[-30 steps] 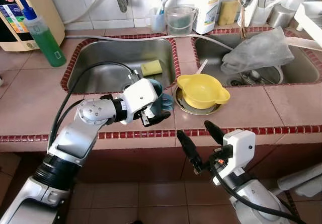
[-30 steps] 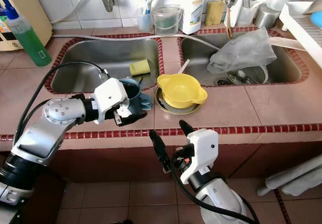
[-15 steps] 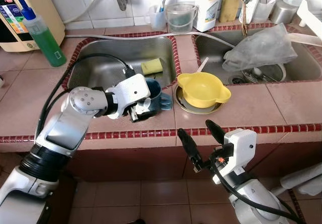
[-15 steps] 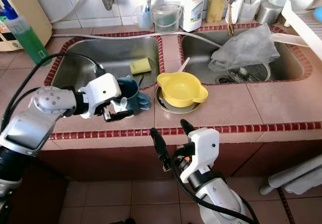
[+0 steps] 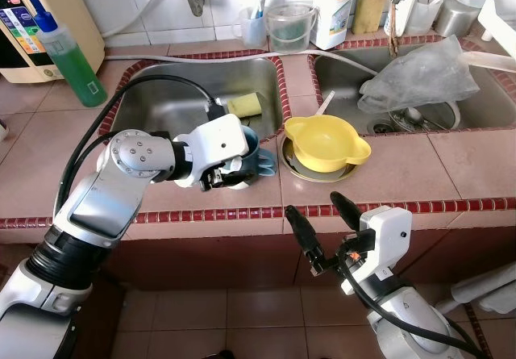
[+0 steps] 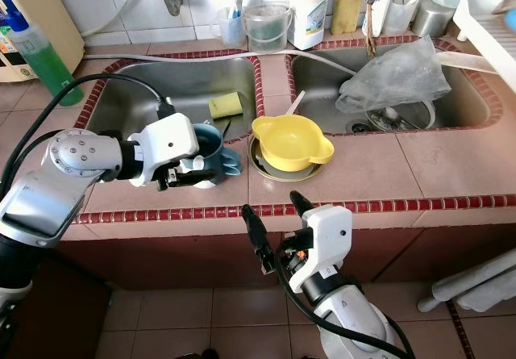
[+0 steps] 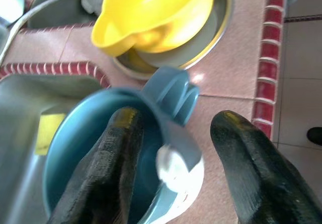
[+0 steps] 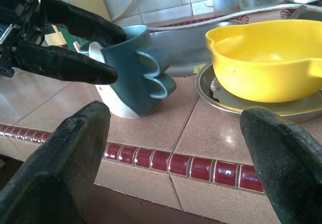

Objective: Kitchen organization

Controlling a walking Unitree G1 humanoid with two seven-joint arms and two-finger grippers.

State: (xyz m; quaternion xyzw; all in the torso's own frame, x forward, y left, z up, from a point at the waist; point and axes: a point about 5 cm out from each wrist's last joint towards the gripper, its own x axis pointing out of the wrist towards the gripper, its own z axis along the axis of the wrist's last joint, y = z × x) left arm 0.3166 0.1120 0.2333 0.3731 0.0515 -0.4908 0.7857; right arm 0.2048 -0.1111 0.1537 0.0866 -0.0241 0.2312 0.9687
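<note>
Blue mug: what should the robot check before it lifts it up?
1. Left end effector astride the blue mug's wall, one finger inside, one outside: ok.
2. Fingers pressed tight on the wall: not ok, the outer one stands clear.
3. Mug upright on the counter: ok.
4. Mug apart from the yellow bowl: ok, a gap shows.
5. Right end effector out of the way, in front of the counter edge, open: ok.
6. Sink right behind the mug: not ok, a slip could drop it in.

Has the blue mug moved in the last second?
Barely, if at all: the mug still sits beside the yellow bowl, at the sink's front corner, left gripper jaws astride its rim.
</note>
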